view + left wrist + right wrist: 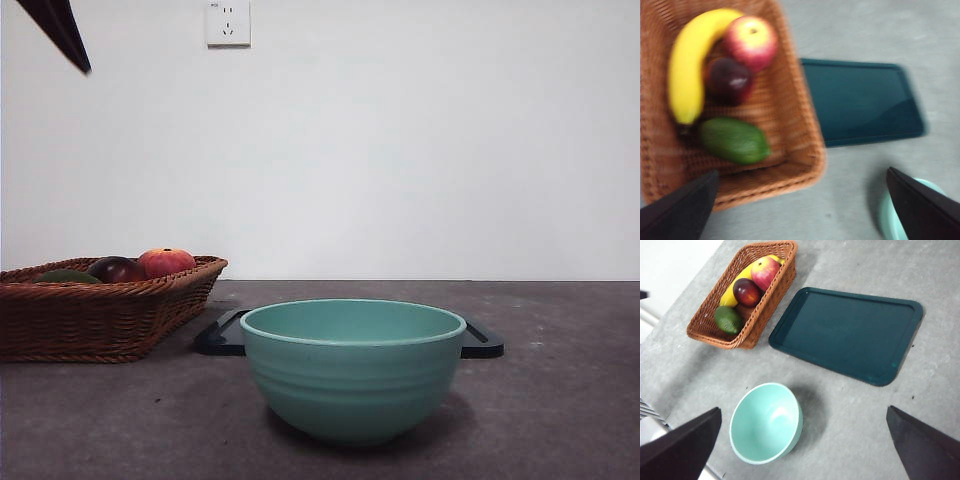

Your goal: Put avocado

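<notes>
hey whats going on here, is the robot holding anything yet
Nothing is held yet. The left tool hangs open above the wicker basket, roughly over the avocado, which lies in the basket beside a banana, a dark maroon fruit and a red apple. The right tool is open too, high up and off to the side of the empty mint bowl. A dark tray sits bare behind the bowl.

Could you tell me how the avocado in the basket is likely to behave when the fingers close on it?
The avocado looks egg-shaped with dull skin, so it should grip fairly well yet may roll or pivot if squeezed off-centre. It lies on its side in the basket, near the banana, so a nudge could push it against that fruit. It probably stays rigid.
</notes>
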Tool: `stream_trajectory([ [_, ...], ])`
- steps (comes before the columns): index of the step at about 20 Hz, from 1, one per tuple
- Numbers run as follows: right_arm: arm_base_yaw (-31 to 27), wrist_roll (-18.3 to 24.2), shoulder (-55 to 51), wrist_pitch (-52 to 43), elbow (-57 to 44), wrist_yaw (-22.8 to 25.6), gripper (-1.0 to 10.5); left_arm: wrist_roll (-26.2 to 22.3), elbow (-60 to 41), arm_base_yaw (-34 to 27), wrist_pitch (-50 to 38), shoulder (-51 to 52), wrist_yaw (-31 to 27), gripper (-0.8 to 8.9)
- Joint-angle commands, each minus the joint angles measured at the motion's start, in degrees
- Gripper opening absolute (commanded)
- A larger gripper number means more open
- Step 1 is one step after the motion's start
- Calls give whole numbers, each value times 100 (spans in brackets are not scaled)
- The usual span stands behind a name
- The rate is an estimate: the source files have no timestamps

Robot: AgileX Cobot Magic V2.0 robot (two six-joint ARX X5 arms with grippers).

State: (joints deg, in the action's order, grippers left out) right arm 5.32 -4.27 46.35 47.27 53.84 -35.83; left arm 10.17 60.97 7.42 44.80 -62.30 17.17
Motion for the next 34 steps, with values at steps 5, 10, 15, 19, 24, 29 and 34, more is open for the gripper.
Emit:
stream_trajectory([
  [5,39,90,-407,238,98,-17,558,549,649,15,57,-1773,-144,559],
  [10,55,87,-610,256,98,-20,558,876,914,15,-173,-2988,-350,559],
  [15,55,87,-608,256,98,-20,558,901,1056,15,-330,-3740,-352,558],
  [19,55,87,-608,254,98,-17,558,964,1058,15,-422,-4068,-354,549],
  [24,55,90,-608,256,98,-15,558,986,1069,15,-505,-4103,-363,295],
  [29,55,87,-603,251,98,-15,558,704,1191,15,-282,-4100,-321,94],
  [34,55,83,-603,251,98,-17,558,348,2004,20,457,-3803,-308,94],
])
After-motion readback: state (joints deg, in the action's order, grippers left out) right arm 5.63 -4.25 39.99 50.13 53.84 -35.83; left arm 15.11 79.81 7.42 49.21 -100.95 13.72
